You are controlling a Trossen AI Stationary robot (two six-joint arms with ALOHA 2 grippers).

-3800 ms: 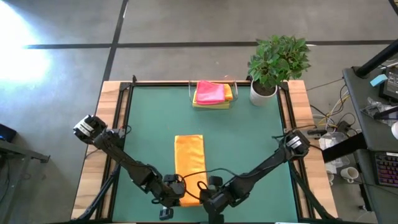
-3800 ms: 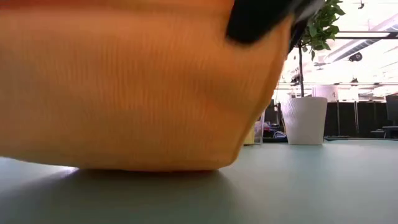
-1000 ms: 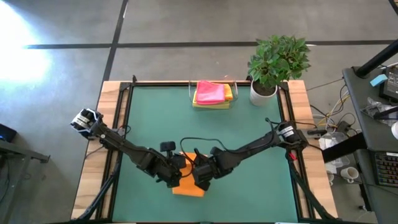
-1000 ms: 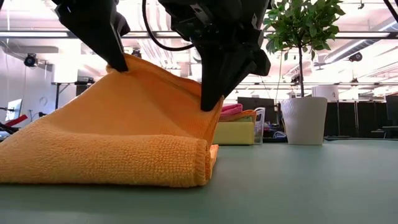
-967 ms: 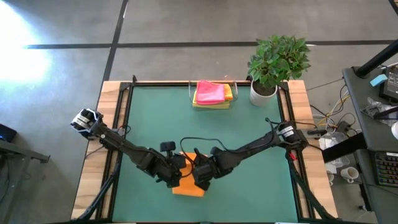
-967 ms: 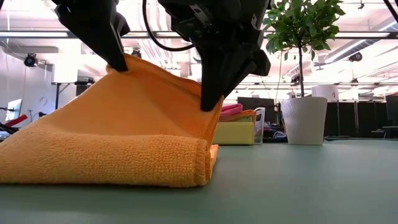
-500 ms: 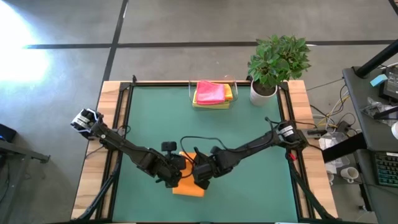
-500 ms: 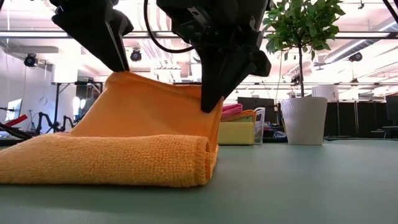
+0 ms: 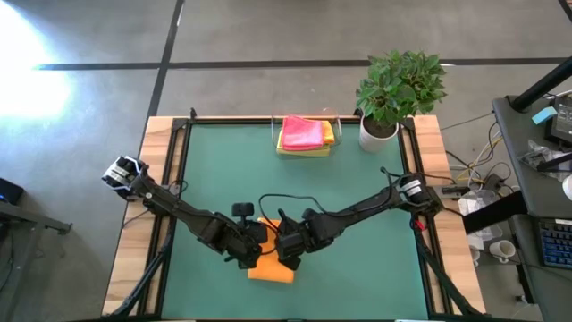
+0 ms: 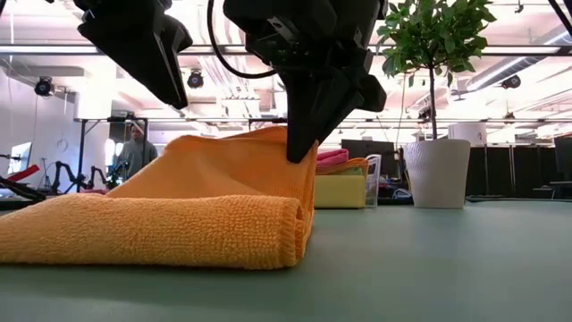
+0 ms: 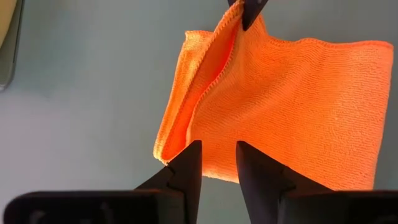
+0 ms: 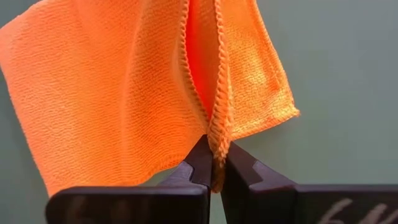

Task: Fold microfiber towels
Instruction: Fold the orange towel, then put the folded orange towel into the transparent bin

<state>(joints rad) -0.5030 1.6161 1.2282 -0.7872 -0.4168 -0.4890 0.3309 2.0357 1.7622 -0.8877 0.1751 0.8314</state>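
orange towel point(image 10: 179, 215): on the green mat point(image 9: 357, 197), near-centre of the bench toward the front edge; folded over on itself, lower layers flat, rolled fold edge facing the low camera
towel top layer: one corner pulled up into a peak under the right arm; the rest of the upper layer slopes down to the mat on the other side
right gripper point(image 12: 213, 163): over the towel at bench centre-front; fingers pinched together on the towel's hemmed edge, cloth hanging away from both sides of the pinch
left gripper point(image 11: 216, 163): just beside the right one, on the left side of the towel; fingers parted with a narrow gap, nothing between them; the low view shows it above the cloth, not touching
arms, high view: both reach in from the bench sides and meet over the towel; left gripper point(image 9: 248, 251) and right gripper point(image 9: 288, 249) close together, orange cloth showing below and between them
towel in left wrist view point(image 11: 292, 106): spread on the mat, one edge lifted to the right arm's fingertip point(image 11: 249, 12)
folded stack point(image 9: 304, 136): at the far edge of the bench, centre; pink towel point(image 9: 300, 131) on top, orange below, yellow at the bottom; well apart from the grippers
stack holder: clear tray or rack around the stack, hard to make out
potted plant point(image 9: 398, 89): white pot, far right corner of the bench, just beside the stack
background, low view: a person point(image 10: 134, 152) stands far behind the bench, left of the towel peak
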